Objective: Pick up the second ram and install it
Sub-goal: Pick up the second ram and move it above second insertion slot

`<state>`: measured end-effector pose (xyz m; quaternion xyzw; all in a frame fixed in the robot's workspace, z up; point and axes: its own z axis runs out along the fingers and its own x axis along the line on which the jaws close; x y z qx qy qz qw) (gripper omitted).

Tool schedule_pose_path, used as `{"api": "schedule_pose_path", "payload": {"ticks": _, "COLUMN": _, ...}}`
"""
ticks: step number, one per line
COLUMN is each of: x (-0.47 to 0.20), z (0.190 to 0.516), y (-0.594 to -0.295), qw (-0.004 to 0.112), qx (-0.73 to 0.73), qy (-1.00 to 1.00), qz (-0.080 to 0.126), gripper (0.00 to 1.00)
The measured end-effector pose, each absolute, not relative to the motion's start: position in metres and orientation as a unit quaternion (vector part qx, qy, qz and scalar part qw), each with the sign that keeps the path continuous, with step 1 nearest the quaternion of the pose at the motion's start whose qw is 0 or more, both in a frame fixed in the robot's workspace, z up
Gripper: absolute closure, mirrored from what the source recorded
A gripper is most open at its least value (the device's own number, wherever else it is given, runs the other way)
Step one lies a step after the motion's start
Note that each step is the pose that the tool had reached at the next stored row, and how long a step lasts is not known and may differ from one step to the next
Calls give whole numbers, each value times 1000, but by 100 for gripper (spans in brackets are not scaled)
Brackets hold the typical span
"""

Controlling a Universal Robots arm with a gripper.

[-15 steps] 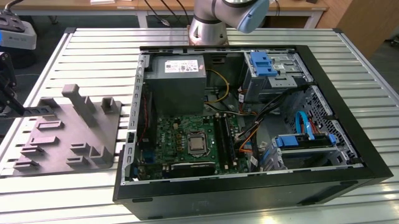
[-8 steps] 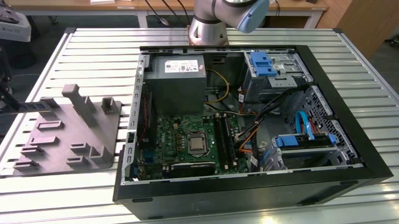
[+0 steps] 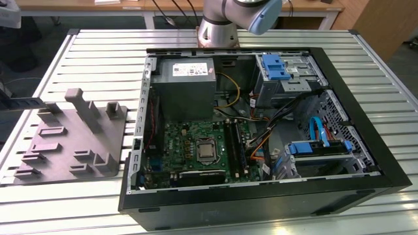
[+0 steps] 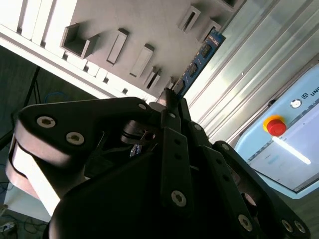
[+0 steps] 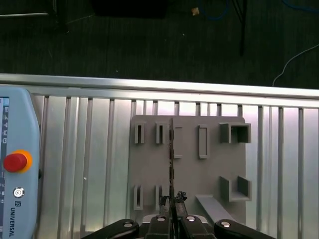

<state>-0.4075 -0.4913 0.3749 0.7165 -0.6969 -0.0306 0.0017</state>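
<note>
Over the gray fixture (image 5: pixel 199 174) on the counter (image 5: pixel 89 149), the gripper (image 5: pixel 172 198) pinches the second ram (image 4: pixel 199 59) by its edge, likely keeping contacts clear.

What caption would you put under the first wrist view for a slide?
Jaws pinch the thin ram, seen edge-on, over the grey holder on the slatted table.

A slatted metal table (image 3: pixel 58 205) stands before me, its ribs shining with pale glare. Behind it is a wooden desk (image 3: pixel 196 7) on white legs. The floor (image 5: pixel 149 40) is dark, with loose cables (image 5: pixel 299 55) trailing across it.
</note>
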Motion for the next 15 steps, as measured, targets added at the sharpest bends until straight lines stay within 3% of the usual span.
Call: {"api": "schedule_pose_path", "payload": {"ticks": 15, "x": -402, "z": 384, "y": -491, "qw": 1, "qx": 717, "qy": -697, "qz": -31, "gripper": 86}}
